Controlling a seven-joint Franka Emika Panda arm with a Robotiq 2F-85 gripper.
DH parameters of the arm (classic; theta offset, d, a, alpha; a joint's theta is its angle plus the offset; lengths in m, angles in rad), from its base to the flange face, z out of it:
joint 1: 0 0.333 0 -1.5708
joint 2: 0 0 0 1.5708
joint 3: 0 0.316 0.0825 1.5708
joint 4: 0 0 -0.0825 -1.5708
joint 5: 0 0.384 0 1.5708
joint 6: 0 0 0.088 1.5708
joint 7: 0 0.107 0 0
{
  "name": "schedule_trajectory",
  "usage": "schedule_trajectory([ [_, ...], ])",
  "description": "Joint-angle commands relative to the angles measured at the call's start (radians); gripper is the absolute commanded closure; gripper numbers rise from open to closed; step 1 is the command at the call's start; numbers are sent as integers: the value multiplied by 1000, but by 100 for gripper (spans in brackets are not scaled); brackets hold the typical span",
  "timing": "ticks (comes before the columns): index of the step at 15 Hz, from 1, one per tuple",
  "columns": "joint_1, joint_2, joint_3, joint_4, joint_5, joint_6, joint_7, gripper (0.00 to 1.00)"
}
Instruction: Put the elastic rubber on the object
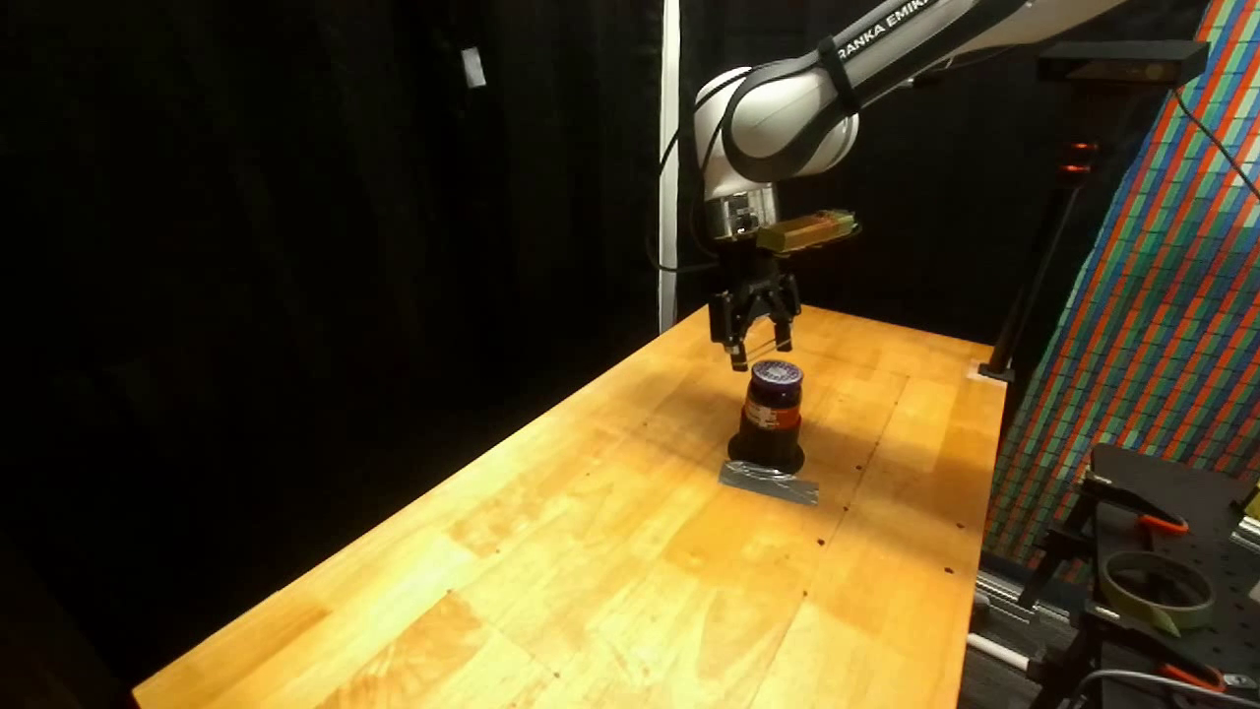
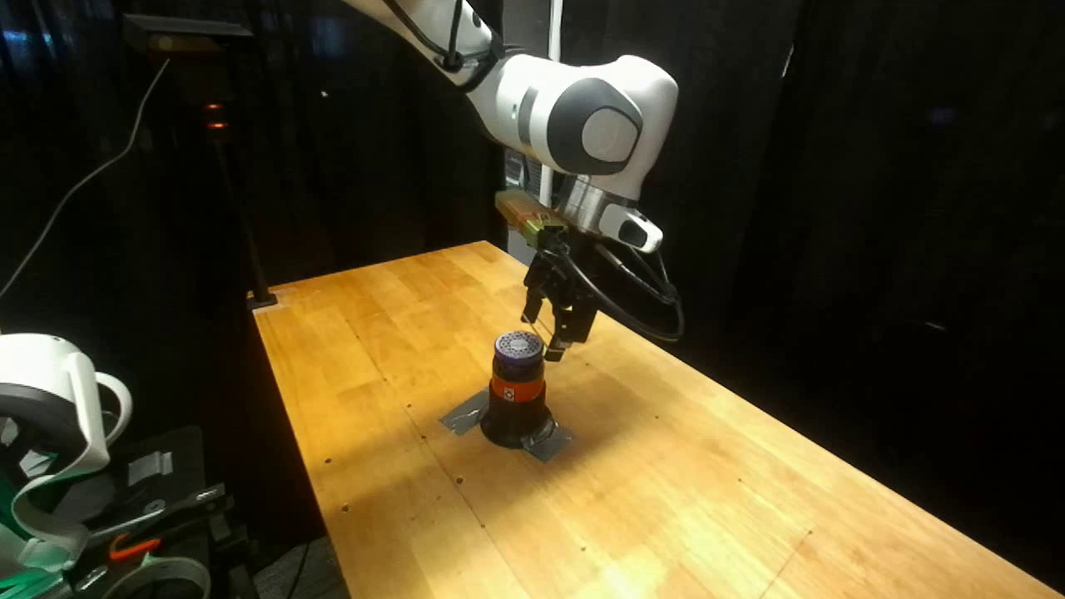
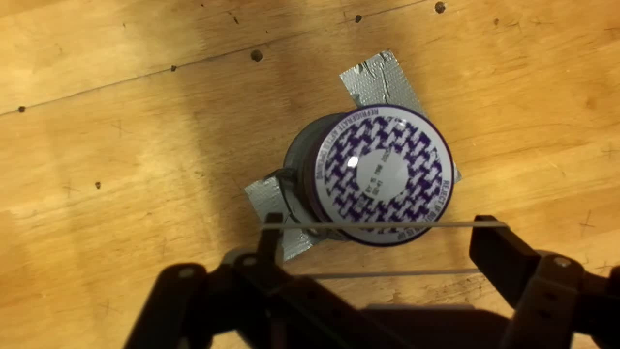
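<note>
The object (image 1: 771, 416) is a dark jar with a reddish-orange band and a purple-and-white lid. It stands upright on the wooden table in both exterior views (image 2: 517, 389), and its lid fills the middle of the wrist view (image 3: 382, 174). My gripper (image 3: 380, 224) is open. The elastic rubber (image 3: 368, 225) is stretched around its two fingertips in two thin, pale, parallel strands. In both exterior views the gripper (image 1: 761, 354) (image 2: 541, 335) is just above lid height, a little to one side of the object. In the wrist view one strand crosses in front of the lid's edge.
Grey tape strips (image 3: 385, 80) (image 2: 466, 412) hold the object's wide black base to the wooden table (image 1: 591, 551). A black stand (image 1: 1024, 286) with a camera rises at a table corner. A side table holds a tape roll (image 1: 1157, 589) and clamps.
</note>
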Motion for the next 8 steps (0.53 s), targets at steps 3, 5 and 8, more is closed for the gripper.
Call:
schedule_trajectory([
  [3, -10, 102, -3, 138, 36, -115, -64, 0],
  [5, -11, 103, -2, 130, 37, -141, -86, 0],
  [8, -20, 78, 4, 95, 48, -184, -136, 0],
])
